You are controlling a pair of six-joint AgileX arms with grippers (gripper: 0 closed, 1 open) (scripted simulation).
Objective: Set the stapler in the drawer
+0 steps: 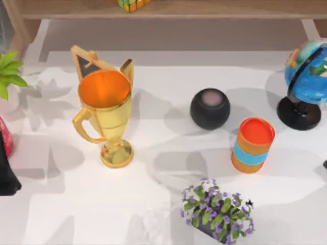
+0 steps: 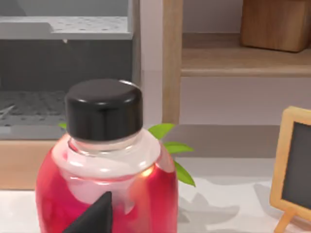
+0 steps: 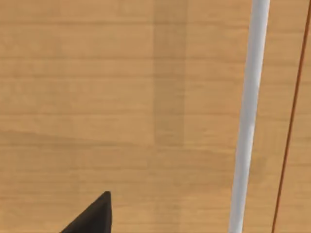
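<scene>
The stapler is out of view. My left arm (image 1: 6,171) is parked at the table's left edge beside a red bottle (image 1: 5,138). In the left wrist view that red bottle (image 2: 104,189), with its black cap, stands right in front of my left gripper (image 2: 95,218). Behind it is a grey compartment (image 2: 63,53) in a wooden frame; I cannot tell whether it is the drawer. My right gripper (image 3: 92,216) faces a wooden panel (image 3: 121,97) with a white rail (image 3: 250,111).
On the white table stand a gold trophy (image 1: 104,115), a small chalkboard (image 1: 89,64), a black round speaker (image 1: 210,108), an orange and blue can (image 1: 252,145), a purple flower pot (image 1: 217,210), a globe (image 1: 309,81) and a green plant (image 1: 9,71). A wooden shelf (image 1: 204,9) runs along the back.
</scene>
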